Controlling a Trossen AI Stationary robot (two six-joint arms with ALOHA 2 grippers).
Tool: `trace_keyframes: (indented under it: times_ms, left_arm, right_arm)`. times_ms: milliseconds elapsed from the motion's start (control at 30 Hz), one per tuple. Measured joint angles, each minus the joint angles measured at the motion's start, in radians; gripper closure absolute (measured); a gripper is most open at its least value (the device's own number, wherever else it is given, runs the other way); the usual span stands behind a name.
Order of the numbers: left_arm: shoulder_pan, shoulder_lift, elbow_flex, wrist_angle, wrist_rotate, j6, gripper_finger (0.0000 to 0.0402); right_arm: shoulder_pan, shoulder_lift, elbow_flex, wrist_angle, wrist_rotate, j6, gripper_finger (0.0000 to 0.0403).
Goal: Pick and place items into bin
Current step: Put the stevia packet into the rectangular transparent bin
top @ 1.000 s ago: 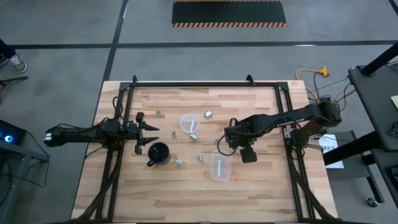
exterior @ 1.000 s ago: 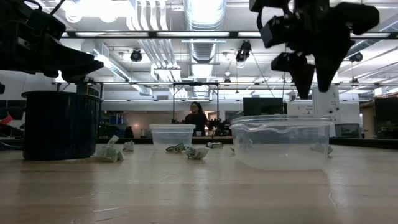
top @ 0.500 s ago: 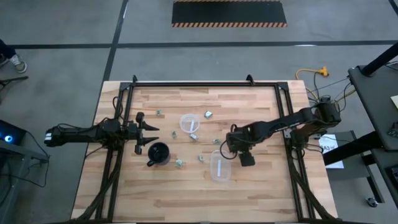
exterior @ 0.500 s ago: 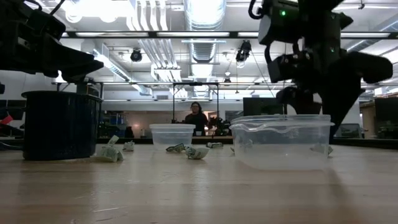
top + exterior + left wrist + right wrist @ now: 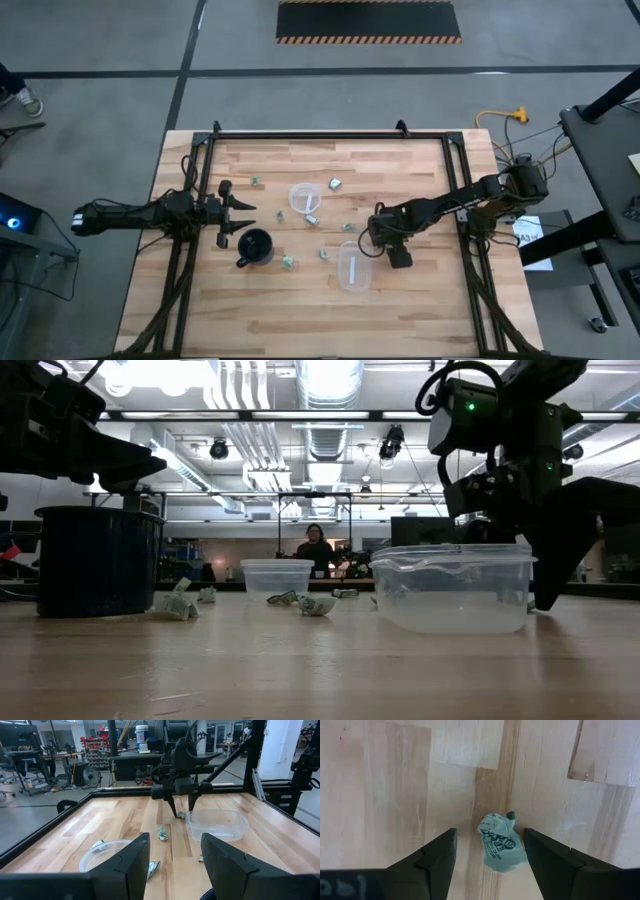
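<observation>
Crumpled pale green paper wad [image 5: 501, 842] lies on the wooden table [image 5: 400, 300], right of centre, beside the clear plastic tub [image 5: 354, 267]; judged light, soft, crushable, best pinched across its middle. Right gripper [image 5: 489, 851] hangs low, fingers apart astride it. Left gripper [image 5: 232, 214] waits near the left edge, released

On the counter [image 5: 400, 290], a crumpled piece [image 5: 501, 842] is lying between the right claw's [image 5: 490, 855] spread fingers, beside a tub [image 5: 354, 267]. The left claw [image 5: 240, 219] is hanging near the mug [image 5: 255, 246].
</observation>
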Motion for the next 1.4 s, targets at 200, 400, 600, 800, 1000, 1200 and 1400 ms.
trace_keyframes:
  times_ms: [200,400,600,800,1000,1200,1400]
  left_arm:
    - [0.000,0.000,0.000,0.000,0.000,0.000,0.0240]
    - [0.000,0.000,0.000,0.000,0.000,0.000,0.0240]
    - [0.000,0.000,0.000,0.000,0.000,0.000,0.0240]
    - [0.000,0.000,0.000,0.000,0.000,0.000,0.0240]
    - [0.000,0.000,0.000,0.000,0.000,0.000,0.0240]
    - [0.000,0.000,0.000,0.000,0.000,0.000,0.0240]
    - [0.000,0.000,0.000,0.000,0.000,0.000,0.0240]
  right_arm:
    - [0.000,0.000,0.000,0.002,0.001,0.000,0.0181]
    - [0.000,0.000,0.000,0.003,0.002,0.000,0.0198]
    - [-0.001,0.000,-0.001,0.006,0.002,0.000,0.0276]
    - [-0.002,0.032,0.003,0.012,0.002,-0.016,0.0384]
    - [-0.001,0.062,0.026,0.014,-0.010,0.001,0.0393]
    - [0.001,-0.004,0.062,0.010,0.036,0.085,0.0395]
    - [0.001,-0.106,0.031,0.049,0.180,0.185,0.0395]
